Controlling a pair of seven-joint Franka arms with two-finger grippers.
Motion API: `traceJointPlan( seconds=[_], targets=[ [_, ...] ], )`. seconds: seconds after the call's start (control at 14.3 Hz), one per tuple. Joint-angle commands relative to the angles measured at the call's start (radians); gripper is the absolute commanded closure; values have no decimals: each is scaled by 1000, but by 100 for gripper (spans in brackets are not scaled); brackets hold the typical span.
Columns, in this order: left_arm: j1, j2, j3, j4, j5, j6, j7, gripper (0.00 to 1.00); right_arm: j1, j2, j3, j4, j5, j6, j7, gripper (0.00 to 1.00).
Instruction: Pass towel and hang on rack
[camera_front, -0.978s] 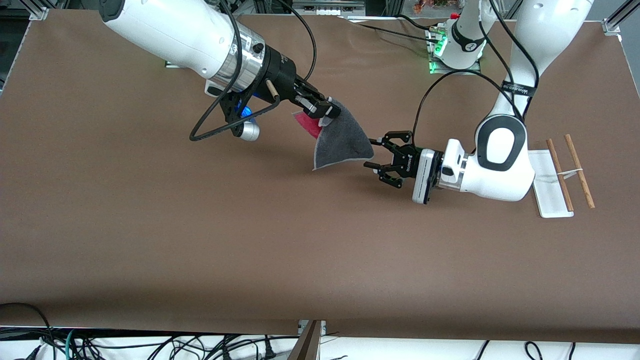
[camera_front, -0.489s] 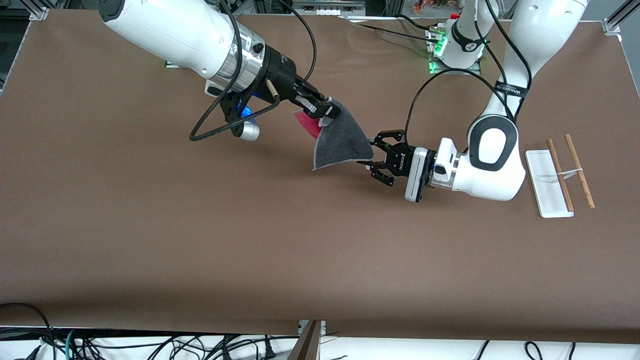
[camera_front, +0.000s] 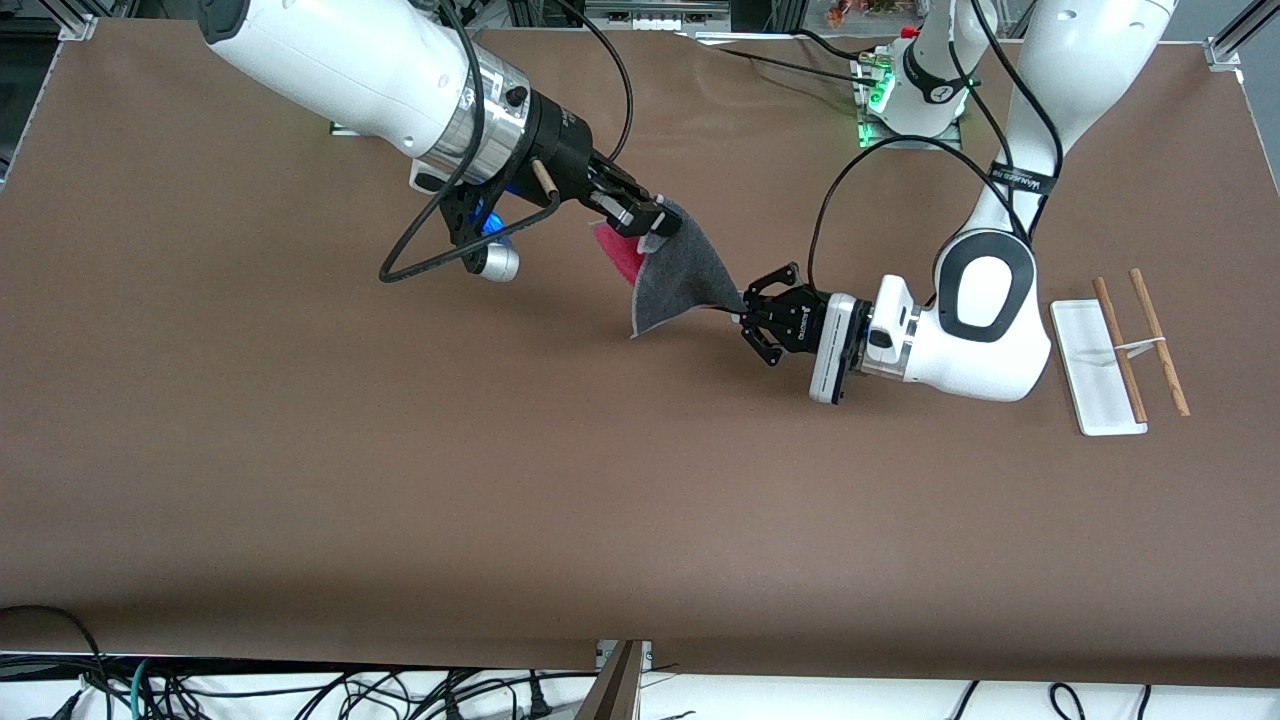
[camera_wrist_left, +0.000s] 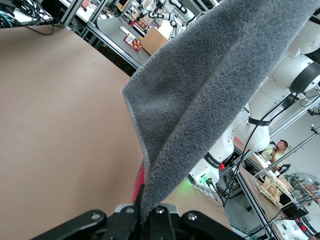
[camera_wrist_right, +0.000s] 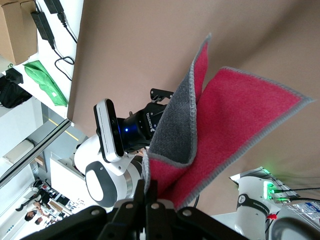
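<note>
The towel (camera_front: 682, 273), dark grey with a red underside, hangs in the air over the middle of the table, held between both grippers. My right gripper (camera_front: 648, 222) is shut on its upper corner. My left gripper (camera_front: 744, 309) is shut on its lower corner. In the left wrist view the grey towel (camera_wrist_left: 200, 90) rises out of the shut left gripper (camera_wrist_left: 147, 216). In the right wrist view the towel (camera_wrist_right: 235, 120) shows its red side above the shut right gripper (camera_wrist_right: 149, 194). The rack (camera_front: 1098, 372) stands at the left arm's end of the table, its two wooden rods (camera_front: 1118, 345) over a white base.
The brown table (camera_front: 500, 480) carries little else. The left arm's base with green lights (camera_front: 880, 105) and its cables lie near the robots' edge. A black cable loop (camera_front: 420, 262) hangs under the right wrist.
My left gripper moved up to the towel's lower corner and shut on it. The towel went from hanging loose to held by both grippers. The right gripper stayed where it was.
</note>
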Motion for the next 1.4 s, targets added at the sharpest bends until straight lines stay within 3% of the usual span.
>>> traceJointPlan(
  seconds=[0.0,0.07,0.21,0.28,0.84,1.05,1.33],
  targets=[
    [0,-8,1,-6,-28,8,29,100,-4,13,12,27,14,6,17,92],
    [0,-8,1,-6,-28,8,29,100,-4,15,12,25,14,9,15,86],
    [2,-8,1,-6,-28,6,29,100,-6,15,10,25,14,15,17,11],
    [3,-8,1,-4,-28,6,29,100,-6,15,9,25,14,17,17,0],
    [16,-11,14,13,27,0,10,100,-56,12,-3,25,-1,-14,9,0],
    [38,-14,12,121,223,-26,-92,100,-121,7,-2,27,-7,-49,-60,0],
    [94,3,14,247,466,-206,-137,100,-199,7,-2,25,-6,-129,-274,0]
  ],
)
